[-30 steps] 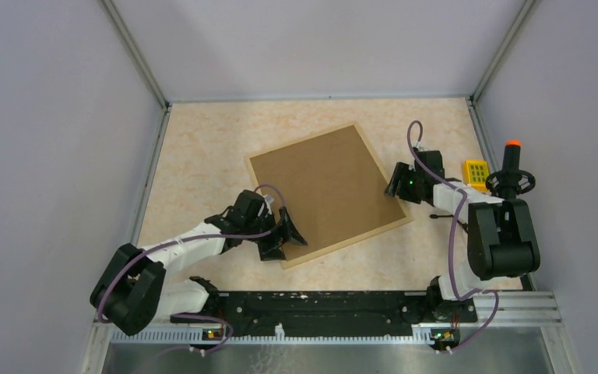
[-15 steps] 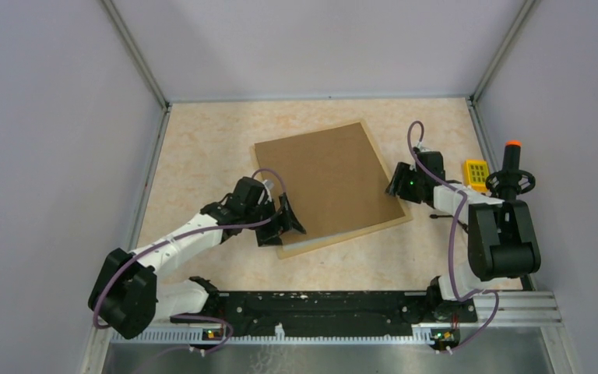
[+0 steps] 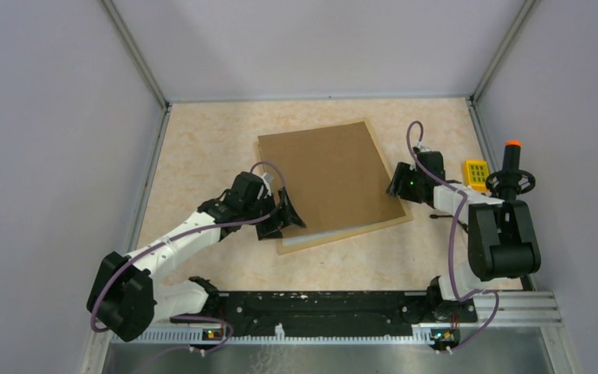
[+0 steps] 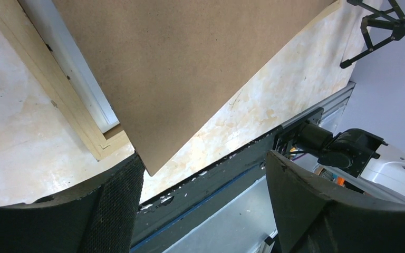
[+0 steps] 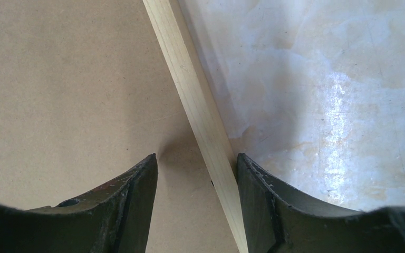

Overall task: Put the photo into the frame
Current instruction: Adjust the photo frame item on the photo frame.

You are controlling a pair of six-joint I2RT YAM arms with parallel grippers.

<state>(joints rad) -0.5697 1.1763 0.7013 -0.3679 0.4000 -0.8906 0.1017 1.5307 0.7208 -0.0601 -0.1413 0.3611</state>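
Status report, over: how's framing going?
Left pincer open at corner of brown backing board. Right pincer open, straddling light wooden frame. Board askew over frame; photo unseen.

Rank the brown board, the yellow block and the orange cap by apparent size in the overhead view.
Largest: the brown board
Then: the yellow block
Smallest: the orange cap, though it may stand nearer the camera.

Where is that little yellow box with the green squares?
In the top view, the yellow box sits near the right edge of the table, just right of the right gripper and beside the black orange-tipped handle.
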